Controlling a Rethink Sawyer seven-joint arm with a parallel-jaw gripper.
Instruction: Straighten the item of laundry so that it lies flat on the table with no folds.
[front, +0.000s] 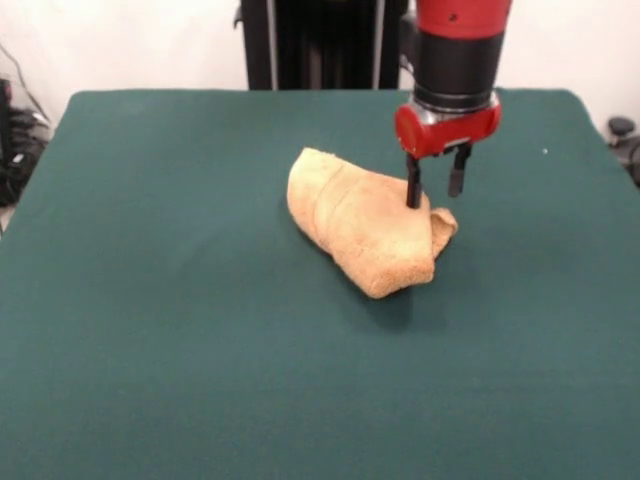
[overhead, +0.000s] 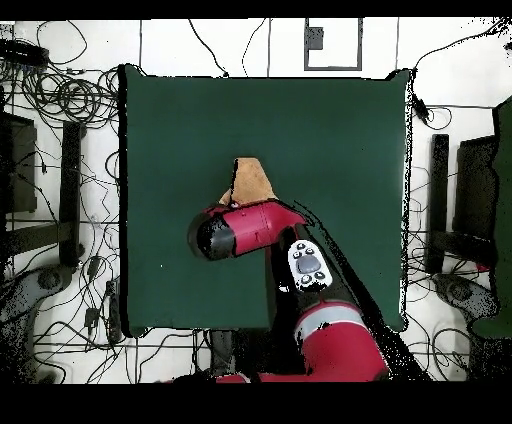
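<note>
The golden-tan towel (front: 362, 226) lies bunched and folded over on itself near the middle of the dark green table (front: 180, 330). My gripper (front: 434, 190) hangs from the red and black arm just above the towel's far right end. Its two black fingers are apart and hold nothing; the left fingertip (front: 413, 195) stands at the towel's upper edge, the other hangs beside it. In the overhead view, the arm (overhead: 250, 232) covers most of the towel (overhead: 252, 180) and hides the gripper. The tag is not visible.
The robot's black pedestal (front: 322, 42) stands at the table's far edge. Cables and equipment (overhead: 60, 150) lie on the floor around the table.
</note>
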